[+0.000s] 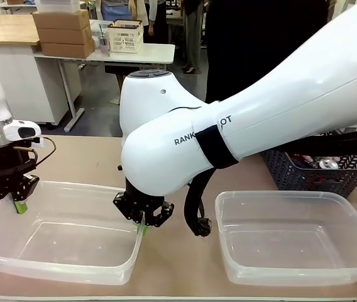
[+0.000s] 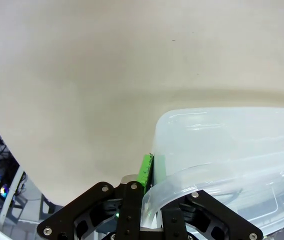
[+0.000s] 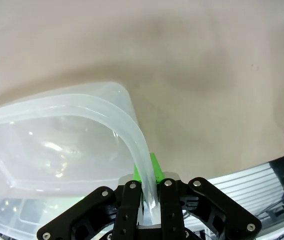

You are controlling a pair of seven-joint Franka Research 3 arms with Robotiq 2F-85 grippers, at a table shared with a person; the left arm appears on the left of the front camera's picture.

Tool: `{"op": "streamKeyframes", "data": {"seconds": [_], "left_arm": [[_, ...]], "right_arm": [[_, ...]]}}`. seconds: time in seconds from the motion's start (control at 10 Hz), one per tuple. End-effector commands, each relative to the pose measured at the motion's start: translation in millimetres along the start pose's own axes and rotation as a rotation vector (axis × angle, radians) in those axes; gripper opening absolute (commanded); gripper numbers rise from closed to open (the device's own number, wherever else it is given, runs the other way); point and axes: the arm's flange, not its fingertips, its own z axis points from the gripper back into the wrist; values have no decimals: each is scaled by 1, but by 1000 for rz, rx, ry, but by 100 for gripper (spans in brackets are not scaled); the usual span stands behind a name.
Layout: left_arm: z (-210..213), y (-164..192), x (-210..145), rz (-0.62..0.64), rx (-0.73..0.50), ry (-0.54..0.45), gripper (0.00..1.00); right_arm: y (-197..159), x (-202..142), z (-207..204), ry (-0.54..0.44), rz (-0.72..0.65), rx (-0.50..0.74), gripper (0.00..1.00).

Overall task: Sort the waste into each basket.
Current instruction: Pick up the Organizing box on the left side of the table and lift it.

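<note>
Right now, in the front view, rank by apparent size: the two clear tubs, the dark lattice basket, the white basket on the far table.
Largest: left tub and right tub, alike, so unranked.
Then: dark lattice basket, partly hidden.
Smallest: white basket, though it stands farthest from the camera.

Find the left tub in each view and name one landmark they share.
Front: left tub lower left, left gripper on its left rim, right gripper on its right rim.
Left wrist: tub lower right, corner in the gripper.
Right wrist: tub lower left, rim in the gripper.
Landmark: green pads clamping the rim.
</note>
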Motion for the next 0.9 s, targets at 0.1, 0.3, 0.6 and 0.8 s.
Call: {"op": "streamKeyframes", "data": {"seconds": [0.1,0.3,0.6,0.8], "left_arm": [[1,-23,-49,77,-73,-35,0],[56,-55,-31,28,-174,-8,0],[139,-106,18,-26,-168,-93,0],[117,-105,-9,-44,-151,-81,0]], "right_arm": [[-20,11,31,36,12,-20,0],[-45,33,95,46,77,-113,0],[-81,54,165,46,89,-187,0],[-78,47,167,36,78,-145,0]]}}
